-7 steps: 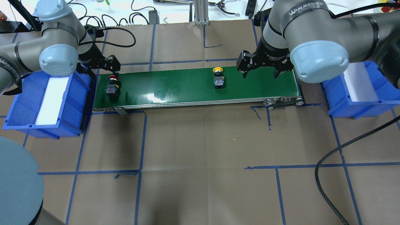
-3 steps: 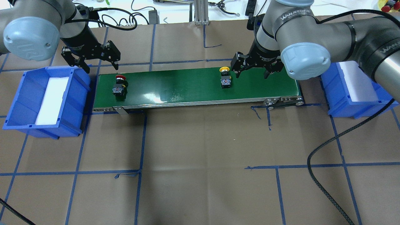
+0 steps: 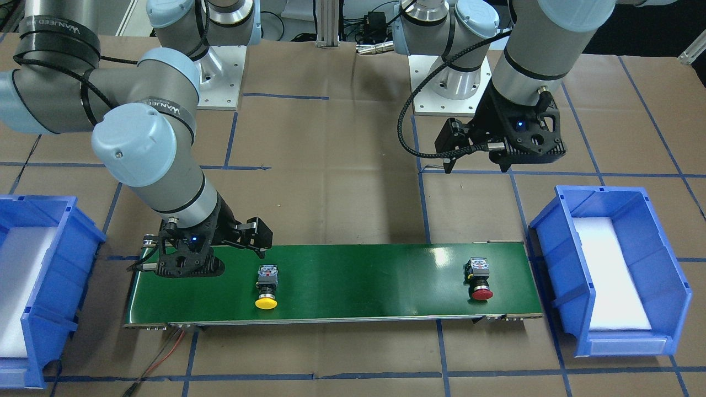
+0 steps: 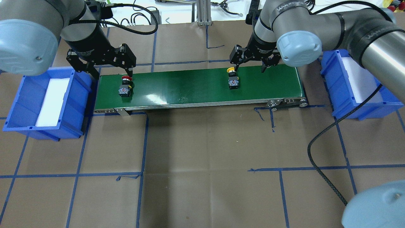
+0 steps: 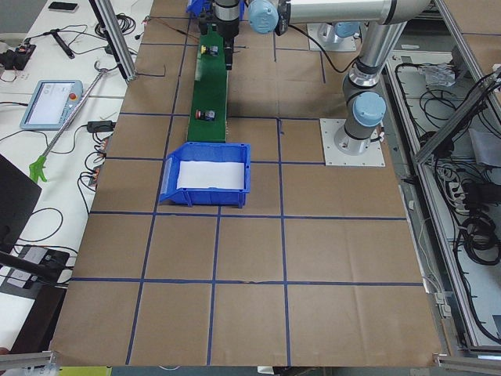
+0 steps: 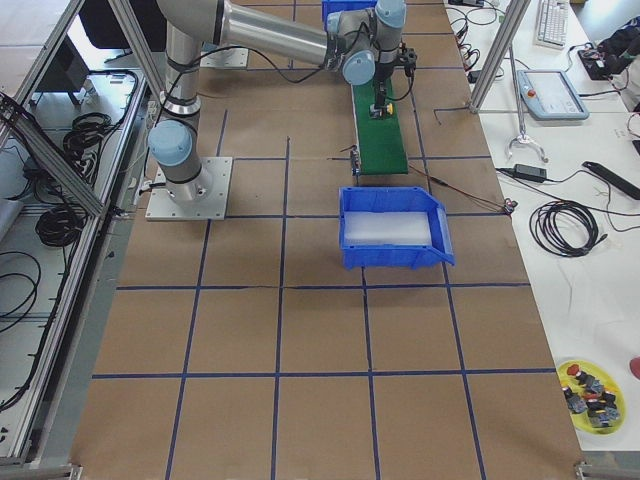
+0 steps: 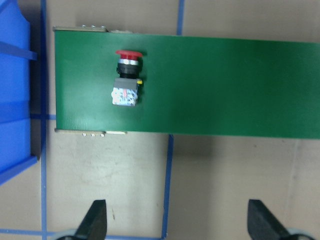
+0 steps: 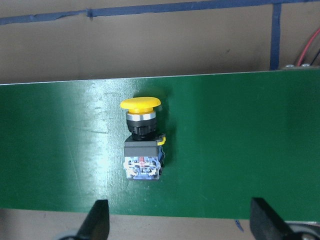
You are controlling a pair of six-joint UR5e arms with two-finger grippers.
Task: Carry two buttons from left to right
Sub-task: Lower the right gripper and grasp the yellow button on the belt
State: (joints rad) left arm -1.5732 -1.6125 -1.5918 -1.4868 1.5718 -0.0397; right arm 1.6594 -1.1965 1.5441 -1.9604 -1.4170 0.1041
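The red button lies on its side near the left end of the green belt. The yellow button lies right of the belt's middle. My left gripper hangs open well above the belt's left end, with the red button far below it. My right gripper is open well above the belt, roughly over the yellow button. Nothing sits between either pair of fingers. In the front view the yellow button is left and the red button right.
A blue bin with a white liner stands at the belt's left end, and another blue bin at its right end. A black cable loops over the brown table with blue tape lines.
Both buttons have travelled to the right along the belt. My left gripper has risen away from the red button. My right gripper has moved left, closer to the yellow button.
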